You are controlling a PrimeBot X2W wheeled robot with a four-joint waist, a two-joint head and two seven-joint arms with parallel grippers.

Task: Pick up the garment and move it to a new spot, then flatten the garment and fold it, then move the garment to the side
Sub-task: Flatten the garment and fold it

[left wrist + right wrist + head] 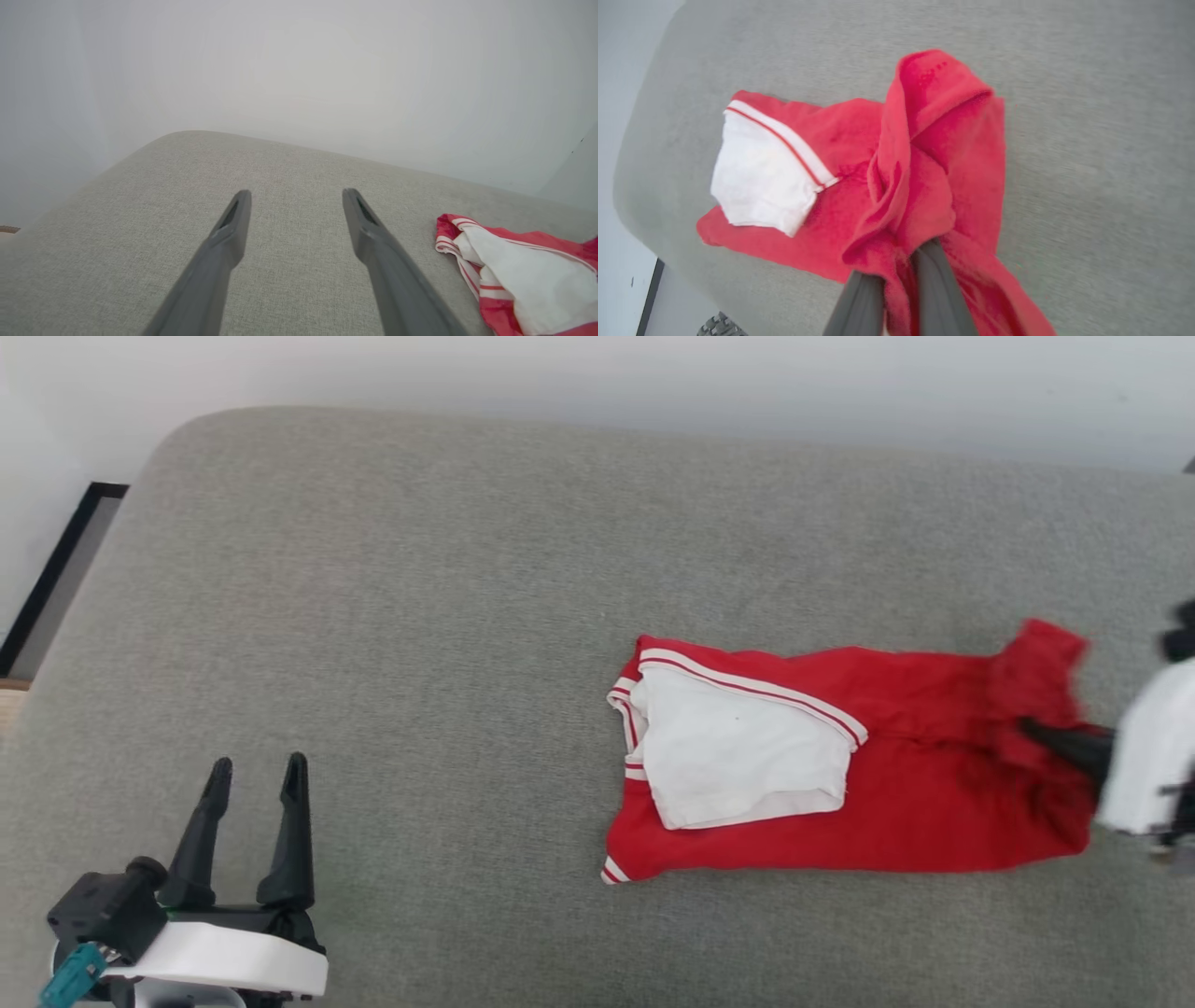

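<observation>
The garment [896, 793], a small red jersey with white-and-red striped trim and its white lining turned out at its left end, lies on the grey cushion [420, 616], right of centre. My right gripper [1036, 733] is shut on the garment's right end, where the red cloth bunches up and lifts. The right wrist view has that gripper [896, 254] closed on a fold of the garment [924, 186]. At the lower left my left gripper [257, 775] stands open and empty, well left of the garment. Its wrist view shows the left gripper [294, 196] above bare cushion, the garment [523, 275] at the right edge.
A pale wall [653, 383] runs behind the cushion's far edge. A dark-framed panel [56, 569] stands past the cushion's rounded left corner. Bare grey fabric stretches between my left gripper and the garment.
</observation>
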